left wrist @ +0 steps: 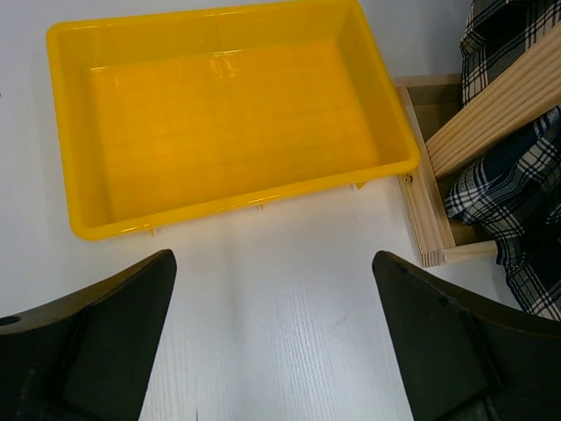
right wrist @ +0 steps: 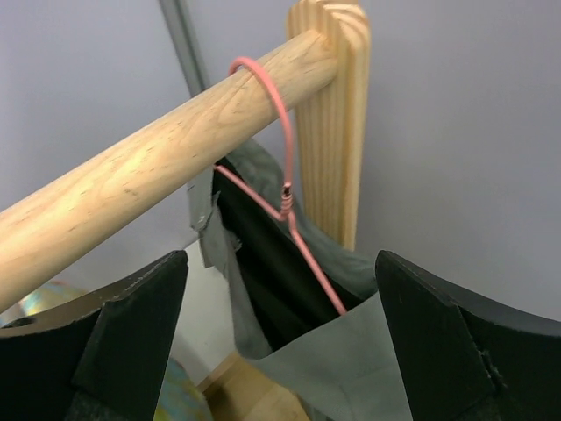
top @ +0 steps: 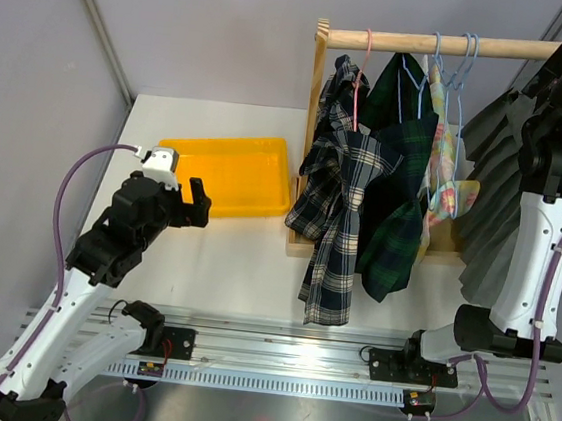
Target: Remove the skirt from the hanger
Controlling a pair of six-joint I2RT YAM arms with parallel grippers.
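grey skirt [top: 487, 207] hung at the right end of the wooden rod [right wrist: 131, 189], seemingly on the pink hanger [right wrist: 287, 149]. right gripper [right wrist: 280, 298] was spread wide just by the hanger hook, gripping nothing. left gripper [left wrist: 272, 324] was spread over the table [left wrist: 289, 281] near the yellow tray [left wrist: 237, 203].
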